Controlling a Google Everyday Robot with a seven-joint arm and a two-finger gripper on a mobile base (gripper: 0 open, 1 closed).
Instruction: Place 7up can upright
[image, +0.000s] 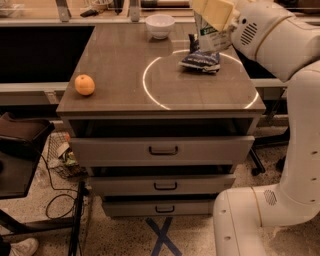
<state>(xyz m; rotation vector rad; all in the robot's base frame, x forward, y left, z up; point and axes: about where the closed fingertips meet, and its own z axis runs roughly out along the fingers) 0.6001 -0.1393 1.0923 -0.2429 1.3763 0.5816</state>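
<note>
The robot's smooth white arm (280, 35) reaches in from the right over a brown wood-grain worktop (120, 65) marked with a thin bright ring (145, 85). Below the top are three handled drawers (162, 150). A crumpled dark blue chip bag (200, 60) lies right beneath the hand (212, 15). Its pale yellow fingers (220, 11) are clamped on the silvery cylindrical 7up can (210, 36), held off the worktop over the bag. A round white bowl (160, 25) sits at the back, and an orange (85, 84) near the left edge.
</note>
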